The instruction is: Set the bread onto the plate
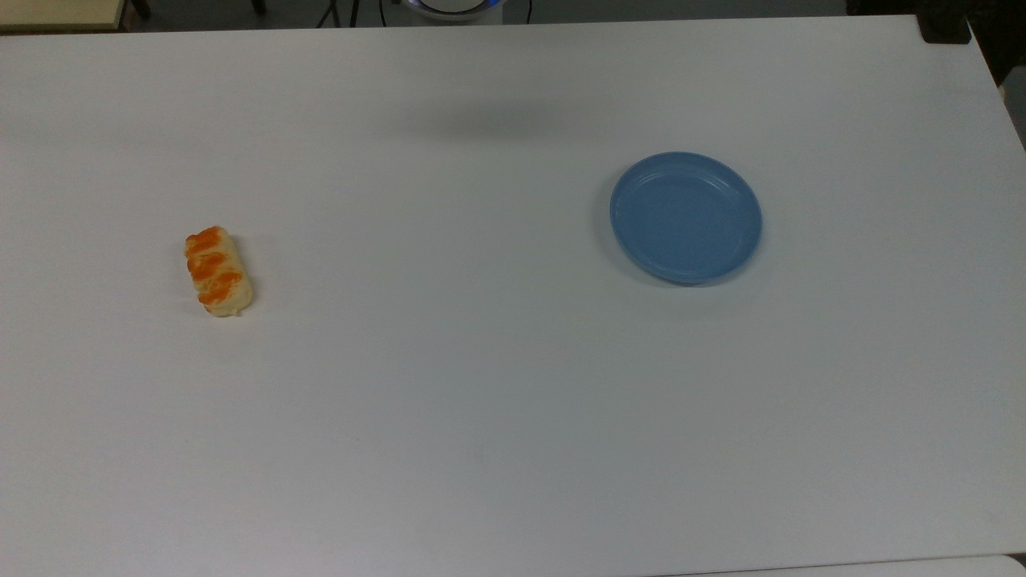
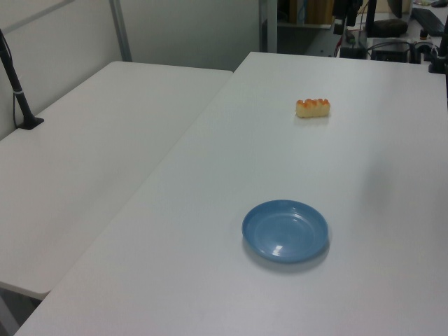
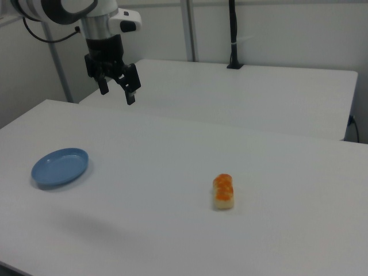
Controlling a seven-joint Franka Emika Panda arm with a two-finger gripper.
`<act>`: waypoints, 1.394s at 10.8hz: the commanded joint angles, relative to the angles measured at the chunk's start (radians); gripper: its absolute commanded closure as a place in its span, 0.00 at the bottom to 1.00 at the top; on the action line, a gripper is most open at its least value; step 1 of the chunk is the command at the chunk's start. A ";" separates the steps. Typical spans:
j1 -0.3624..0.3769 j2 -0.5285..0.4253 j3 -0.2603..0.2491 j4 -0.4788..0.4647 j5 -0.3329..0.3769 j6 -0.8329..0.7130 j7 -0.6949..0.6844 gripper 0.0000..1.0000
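In the right view, the bread point(image 3: 223, 191) lies flat on the white table point(image 3: 172, 167) toward the near edge, right of centre — glazed orange patches up, nothing touching it. Further back and at the right view's left, the blue plate point(image 3: 60, 167) sits bare on the same table, well apart from the bread; the top view shows the bread point(image 1: 218, 271) at its left and the plate point(image 1: 685, 217) at its right. The gripper point(image 3: 117, 90) hangs high above the table's near side — fingers spread apart, holding nothing.
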 commanded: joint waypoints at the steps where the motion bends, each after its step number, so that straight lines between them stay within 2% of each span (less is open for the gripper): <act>1: 0.008 -0.017 -0.005 -0.025 0.001 0.028 0.001 0.00; 15: 0.003 -0.017 -0.036 -0.018 0.009 0.029 0.000 0.00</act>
